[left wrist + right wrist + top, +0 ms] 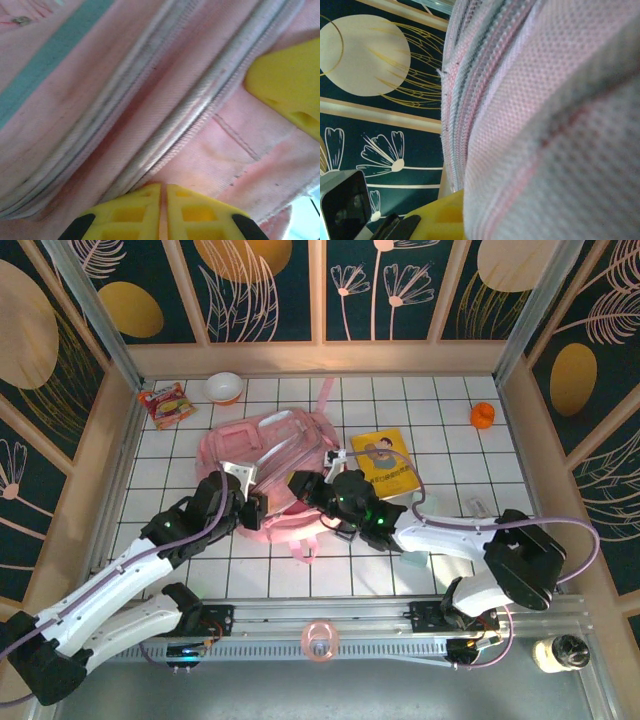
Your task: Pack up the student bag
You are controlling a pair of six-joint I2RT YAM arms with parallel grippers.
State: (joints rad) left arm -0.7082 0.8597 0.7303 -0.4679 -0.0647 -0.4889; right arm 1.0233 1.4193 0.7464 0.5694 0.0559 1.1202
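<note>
- Left gripper [163, 189]: fingers slightly open and closing over the student bag [262, 440], with the zip line [195, 112] just ahead of them, likely to anchor the cloth
- Right gripper [300, 485]: closed, with bag fabric draped over its finger, seemingly pinching the edge just beside the left one
- Gripping from both sides should let the opening be spread for packing

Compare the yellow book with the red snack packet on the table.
The book is yellow; the packet is red and orange. The book is larger than the packet. The book lies close to the backpack's right side; the packet sits apart, in the far-left corner. Both lie flat on the tiled table.
</note>
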